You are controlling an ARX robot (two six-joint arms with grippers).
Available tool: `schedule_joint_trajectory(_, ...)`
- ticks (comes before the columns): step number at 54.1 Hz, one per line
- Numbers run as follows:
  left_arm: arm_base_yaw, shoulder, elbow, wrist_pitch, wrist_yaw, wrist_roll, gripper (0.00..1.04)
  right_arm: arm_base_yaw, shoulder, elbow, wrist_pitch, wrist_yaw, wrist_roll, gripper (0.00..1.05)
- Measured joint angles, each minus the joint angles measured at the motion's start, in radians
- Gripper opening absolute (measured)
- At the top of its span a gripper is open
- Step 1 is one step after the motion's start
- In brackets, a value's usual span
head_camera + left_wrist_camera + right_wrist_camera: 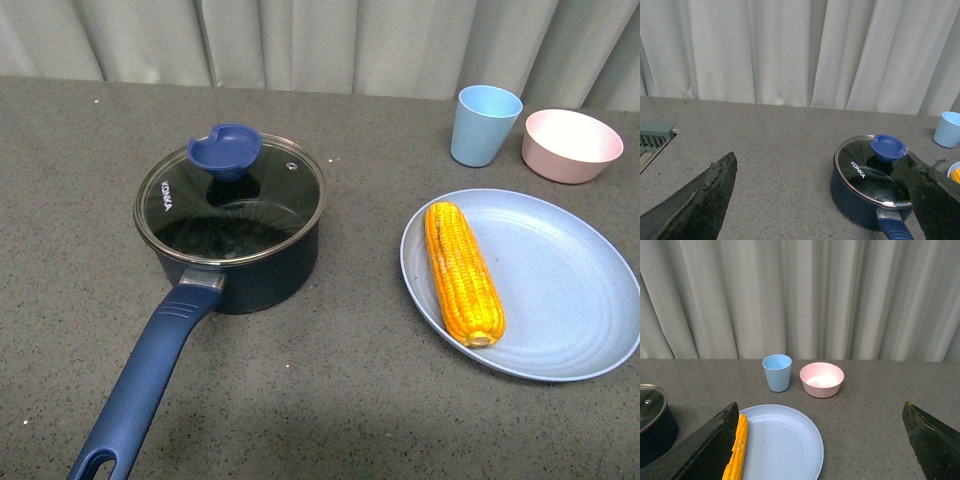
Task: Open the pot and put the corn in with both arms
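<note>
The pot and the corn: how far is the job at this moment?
Nothing looks done yet. The glass lid sits closed on the pot, and the corn lies on the blue plate. Nothing is in hand: the left gripper and the right gripper are both open and empty, touching nothing. Left to do: lift the lid, pick up the corn, put it in the pot.

Left end effector (pixel 822 159), right end effector (pixel 821 405): black, tapered, rough-surfaced.

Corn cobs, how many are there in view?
1. The corn lies on the light-blue plate, along its left side, right of the lidded pot. None seems hidden.
</note>
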State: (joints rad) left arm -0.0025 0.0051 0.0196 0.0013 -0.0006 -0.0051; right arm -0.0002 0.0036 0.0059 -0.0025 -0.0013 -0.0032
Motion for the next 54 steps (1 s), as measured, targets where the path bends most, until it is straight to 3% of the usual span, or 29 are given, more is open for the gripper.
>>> schedule_joint_trajectory(54, 0.000, 0.000, 0.000, 0.000, 0.000, 0.000, 0.98, 0.000, 0.000, 0.000, 0.000, 0.000, 0.000, 0.95)
